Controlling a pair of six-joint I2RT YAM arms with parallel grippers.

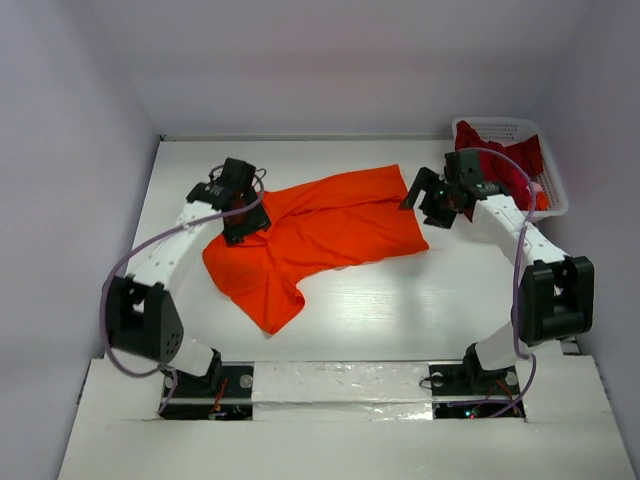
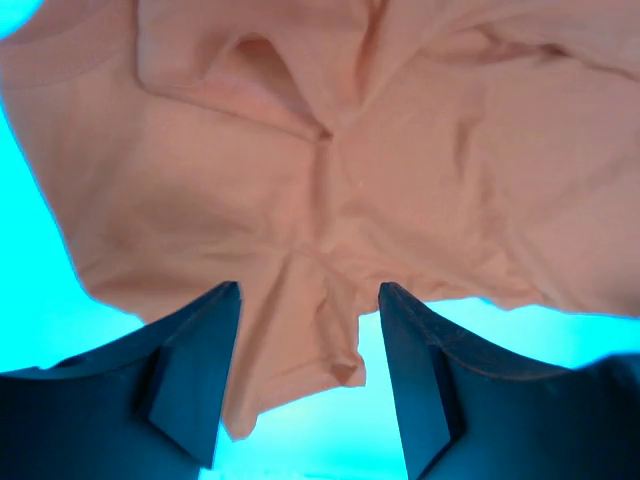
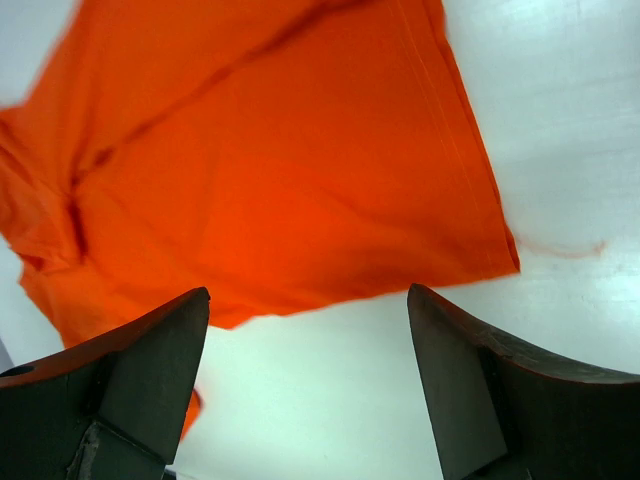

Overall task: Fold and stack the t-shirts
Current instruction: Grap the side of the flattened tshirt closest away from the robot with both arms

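White tabletop (image 1: 400, 320), walled in pale lilac on three sides. Toward its left edge, the left gripper (image 1: 245, 232). Hangs over the left end of a plain bright orange cloth t-shirt (image 1: 330, 230), fingers apart, pinching nothing. Shows, in its wrist view, a wrinkled flap of cloth lying below and between the two fingers, with bare surface to either side.

Across the middle of the tabletop, the orange t-shirt itself. Lies spread out and unfolded, long axis slanting from near-left to far-right, one sleeve pointing toward the near edge.

At the right end of the cloth, the right gripper (image 1: 422, 205). Stands wide and released just beside the straight hem, grasping nothing, with the hem corner ahead of the fingers and bare tabletop beneath them.

In the far right corner, a white latticed plastic basket (image 1: 553, 190). Holds crumpled dark red t-shirts (image 1: 515, 160), well apart from the orange one.

By judgement: one arm at each end of the long axis, left nearer the sleeve end, right nearer the hem. Calls for a pinch at both ends before any fold.
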